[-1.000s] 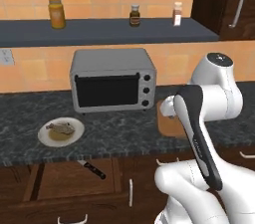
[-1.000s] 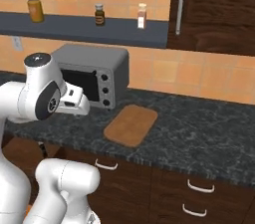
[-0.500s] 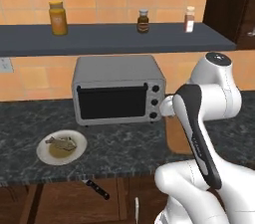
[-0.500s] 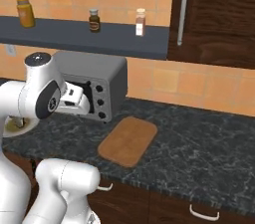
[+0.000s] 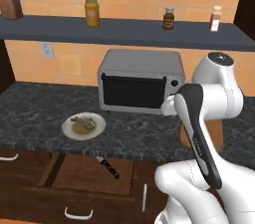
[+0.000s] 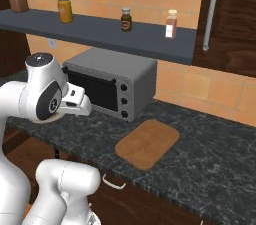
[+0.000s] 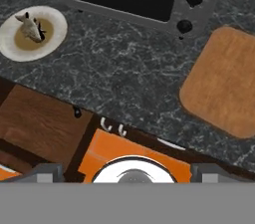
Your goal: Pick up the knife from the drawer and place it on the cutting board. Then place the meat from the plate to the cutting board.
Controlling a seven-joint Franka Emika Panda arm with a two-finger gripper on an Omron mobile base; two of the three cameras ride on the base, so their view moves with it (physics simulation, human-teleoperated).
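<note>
Tool state can't tell; risk: knife (image 5: 108, 167) lies far back in the open drawer (image 5: 89, 174), under the bench (image 5: 40, 113) lip, so descent could clip the edge.

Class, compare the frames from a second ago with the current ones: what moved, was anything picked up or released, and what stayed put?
The whole view shifted, so the base drove, which moved the cameras; the things did not move. Nothing was taken hold of or let go. Unchanged: the knife lies in the open drawer, the meat sits on the plate, the cutting board is bare, and the arm keeps its folded pose.
</note>
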